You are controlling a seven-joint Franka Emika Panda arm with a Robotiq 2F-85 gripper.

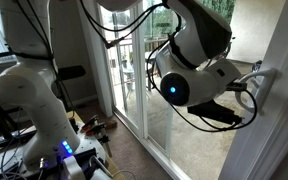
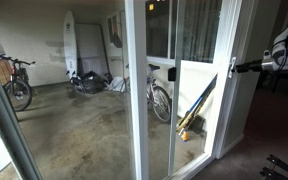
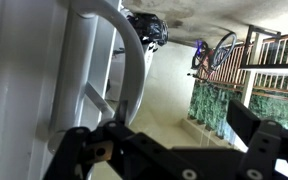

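white door handle (image 3: 132, 55) (black fingers (image 3: 89, 150))

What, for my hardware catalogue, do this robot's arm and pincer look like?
The arm has glossy white rounded shells and a glowing blue ring light on one joint. Black cables loop loosely alongside it. The pincer is black and angular.

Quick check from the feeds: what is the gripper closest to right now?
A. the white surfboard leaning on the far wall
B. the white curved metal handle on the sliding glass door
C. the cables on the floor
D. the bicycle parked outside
B: in the wrist view the white curved metal handle on the door frame rises just ahead of the open gripper.
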